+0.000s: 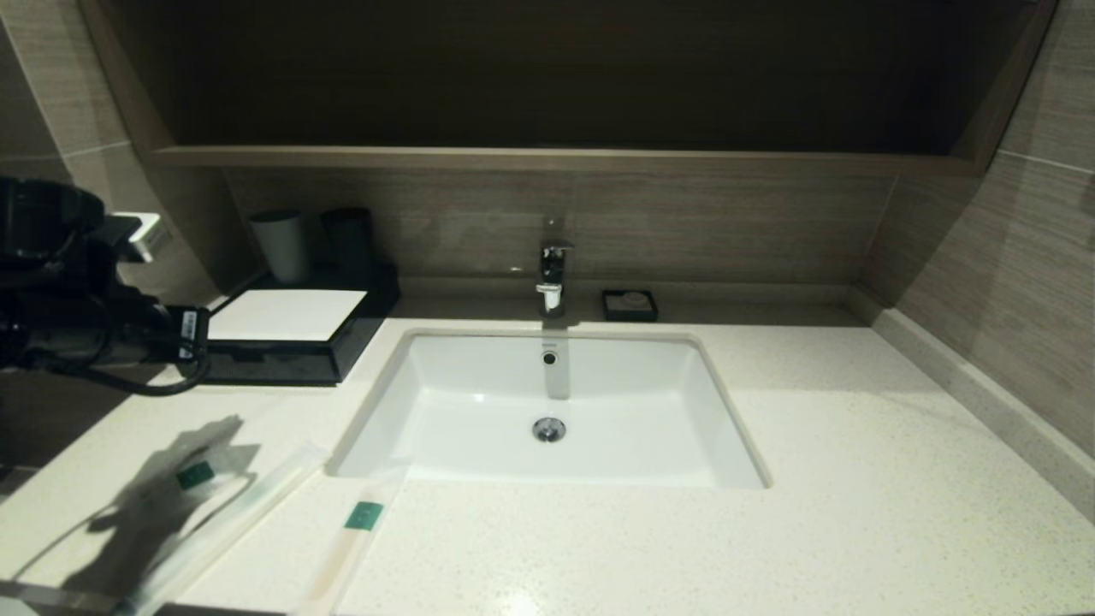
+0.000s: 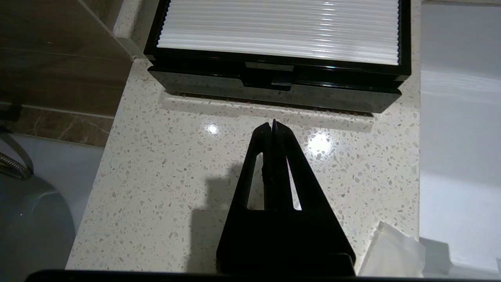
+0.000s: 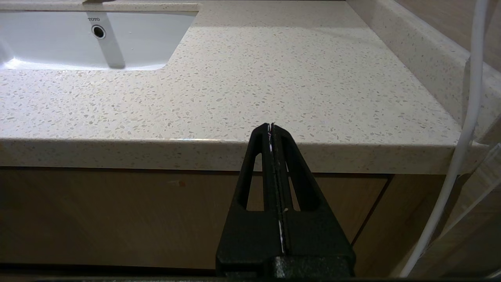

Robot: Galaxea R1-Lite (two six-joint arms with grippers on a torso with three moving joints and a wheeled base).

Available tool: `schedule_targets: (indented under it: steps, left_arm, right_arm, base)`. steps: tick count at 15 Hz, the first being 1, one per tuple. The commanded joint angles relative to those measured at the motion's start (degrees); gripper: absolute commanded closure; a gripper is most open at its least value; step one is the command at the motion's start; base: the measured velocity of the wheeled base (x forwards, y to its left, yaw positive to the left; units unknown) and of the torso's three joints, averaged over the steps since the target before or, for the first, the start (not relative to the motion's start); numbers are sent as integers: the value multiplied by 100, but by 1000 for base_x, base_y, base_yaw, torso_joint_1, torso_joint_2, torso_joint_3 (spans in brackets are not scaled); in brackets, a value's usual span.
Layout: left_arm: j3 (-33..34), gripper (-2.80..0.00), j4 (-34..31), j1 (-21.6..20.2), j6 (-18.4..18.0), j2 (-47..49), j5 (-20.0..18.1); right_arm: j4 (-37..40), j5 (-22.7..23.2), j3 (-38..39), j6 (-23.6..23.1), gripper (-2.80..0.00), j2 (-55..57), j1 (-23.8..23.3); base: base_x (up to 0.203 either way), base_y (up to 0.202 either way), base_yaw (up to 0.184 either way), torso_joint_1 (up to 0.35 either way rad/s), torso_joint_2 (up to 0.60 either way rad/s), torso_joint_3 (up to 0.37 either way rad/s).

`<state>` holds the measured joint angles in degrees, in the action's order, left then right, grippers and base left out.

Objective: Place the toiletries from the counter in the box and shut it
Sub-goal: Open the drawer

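The black box (image 1: 287,316) with its white top panel stands at the counter's (image 1: 855,479) back left. In the left wrist view its drawer front (image 2: 274,92) faces my left gripper (image 2: 273,124), which hovers shut and empty a short way before it, over bare stone. Three toiletries lie at the front left: a short sachet (image 1: 195,475) in my arm's shadow, a long packet (image 1: 239,522) beside it, and another long one (image 1: 359,522) near the sink's corner. One packet corner (image 2: 391,250) shows beside the gripper. My right gripper (image 3: 271,126) is shut and empty, held low before the counter's front edge.
A white sink (image 1: 547,411) fills the counter's middle, with a faucet (image 1: 552,274) behind it. Two cups (image 1: 281,244) stand behind the box. A small black soap dish (image 1: 630,305) sits at the back. A wall ledge (image 1: 984,385) bounds the right side.
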<state>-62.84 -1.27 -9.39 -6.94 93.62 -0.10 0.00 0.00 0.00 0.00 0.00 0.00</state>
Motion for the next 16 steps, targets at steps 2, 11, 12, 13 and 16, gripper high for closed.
schedule_targets:
  steps: [2,11,12,13,16]
  left_arm:
    - [18,0,106,-27,-88,192,-2]
    - [-159,0,761,-159,-728,835,-68]
    - [-174,0,825,-160,-730,944,-76]
    - [-172,0,906,-154,-730,1042,-95]
    - [-144,0,962,-151,-730,1144,-247]
  right_arm:
    - [0,0,0,0,0,0,0]
    - [0,0,0,0,0,0,0]
    - [0,0,0,0,0,0,0]
    - [0,0,0,0,0,0,0]
    - [0,0,0,0,0,0,0]
  base:
    - [0,0,0,0,0,0]
    - [0,0,0,0,0,0]
    - [0,0,0,0,0,0]
    - [0,0,0,0,0,0]
    - [0,0,0,0,0,0]
